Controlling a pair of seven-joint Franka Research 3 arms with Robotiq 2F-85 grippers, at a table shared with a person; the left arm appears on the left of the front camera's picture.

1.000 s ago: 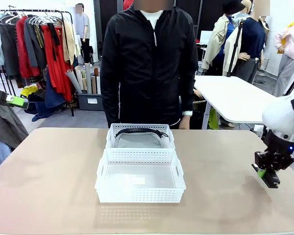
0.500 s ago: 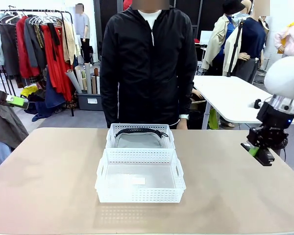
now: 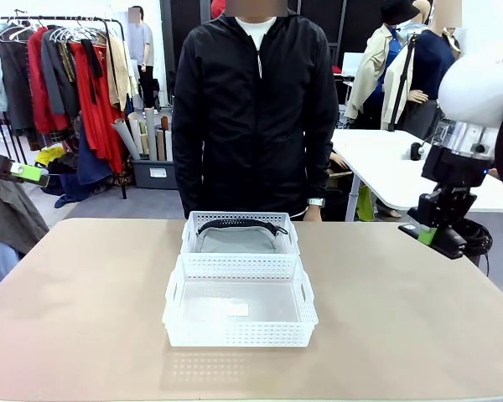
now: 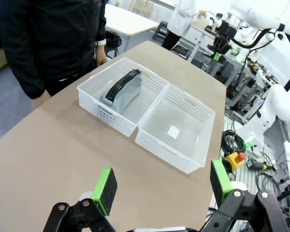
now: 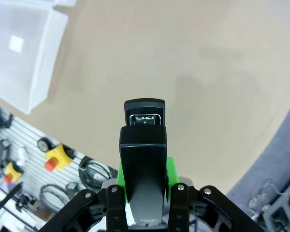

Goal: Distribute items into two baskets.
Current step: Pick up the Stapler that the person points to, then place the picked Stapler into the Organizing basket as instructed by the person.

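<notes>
table (image 3: 75, 318): tan | on it: near basket (image 3: 239, 333), far basket (image 3: 188, 236) | baskets touching, both white

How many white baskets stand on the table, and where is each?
2. The near basket lies in front, holding no items; the far basket, right behind it toward the person, holds the grey pouch.

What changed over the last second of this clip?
The right pincer, shut on the stapler, rose higher above the table and drifted slightly inward. Both baskets, the pouch in the far one, the open left pincer and the person stayed put.
</notes>
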